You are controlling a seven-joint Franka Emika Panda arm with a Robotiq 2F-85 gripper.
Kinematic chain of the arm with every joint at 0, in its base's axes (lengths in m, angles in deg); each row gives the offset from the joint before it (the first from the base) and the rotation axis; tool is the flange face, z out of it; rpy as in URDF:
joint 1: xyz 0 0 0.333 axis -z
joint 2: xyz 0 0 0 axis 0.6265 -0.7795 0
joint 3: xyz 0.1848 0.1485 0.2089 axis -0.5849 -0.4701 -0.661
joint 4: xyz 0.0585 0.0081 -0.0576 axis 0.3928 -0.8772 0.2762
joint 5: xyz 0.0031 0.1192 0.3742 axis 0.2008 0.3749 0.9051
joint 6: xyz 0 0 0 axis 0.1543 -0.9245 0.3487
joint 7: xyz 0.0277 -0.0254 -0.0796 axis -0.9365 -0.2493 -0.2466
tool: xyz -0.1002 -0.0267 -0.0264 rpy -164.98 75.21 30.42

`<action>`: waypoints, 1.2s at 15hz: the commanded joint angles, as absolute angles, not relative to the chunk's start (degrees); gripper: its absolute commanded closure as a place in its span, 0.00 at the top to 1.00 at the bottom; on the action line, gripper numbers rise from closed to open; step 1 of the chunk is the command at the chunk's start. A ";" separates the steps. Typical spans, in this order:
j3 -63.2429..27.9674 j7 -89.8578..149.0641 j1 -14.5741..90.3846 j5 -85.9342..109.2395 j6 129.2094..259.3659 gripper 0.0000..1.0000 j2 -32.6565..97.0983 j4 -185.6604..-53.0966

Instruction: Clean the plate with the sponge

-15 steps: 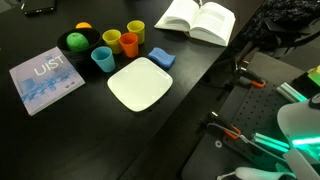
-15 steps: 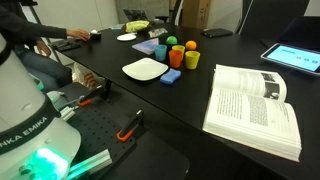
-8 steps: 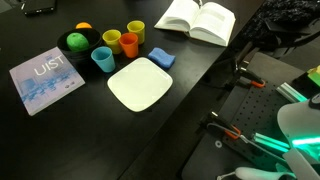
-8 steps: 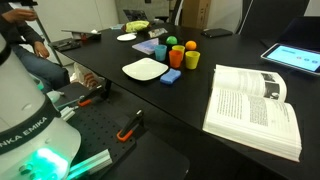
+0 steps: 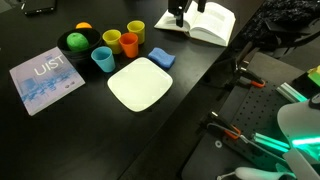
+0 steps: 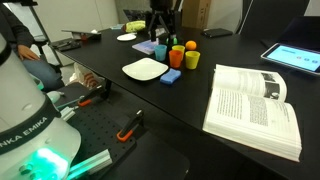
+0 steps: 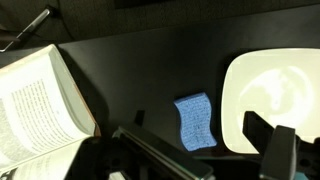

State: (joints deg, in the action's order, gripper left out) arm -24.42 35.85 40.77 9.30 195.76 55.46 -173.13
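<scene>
- Your claw (image 5: 180,18) hangs above the table, roughly over the sponge, between the open book (image 5: 198,22) and the plate. It is not yet at the height of the table.
- The claw is released. In the wrist view its two fingers (image 7: 278,148) stand wide apart with nothing between them, so it holds nothing.
- The sponge (image 7: 195,122) lies flat on the black table (image 5: 60,130), just beside one edge of the white plate (image 7: 275,95). The wrist view shows only a narrow dark gap between the two.
- In an exterior view the sponge (image 5: 161,58) sits at the far corner of the plate (image 5: 140,84), on the side toward the book and near the orange cup (image 5: 128,44).
- From the claw, the sponge lies below and a little toward the plate. In the wrist view it appears nearly centred between the fingers.
- Its long axis runs almost top to bottom in the wrist view, slightly tilted. The fingers stand to its left and right, so I judge they would close across its short side.
- The next move is probably a straight descent. Take care that the finger on the plate side goes into the gap and not onto the rim.
</scene>
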 commanded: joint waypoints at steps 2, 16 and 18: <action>-23.21 32.40 39.76 16.39 206.45 1.00 43.03 -170.76; -28.33 19.51 42.25 19.20 222.22 1.00 17.62 -158.96; -28.13 18.12 42.10 17.90 222.77 1.00 16.64 -157.90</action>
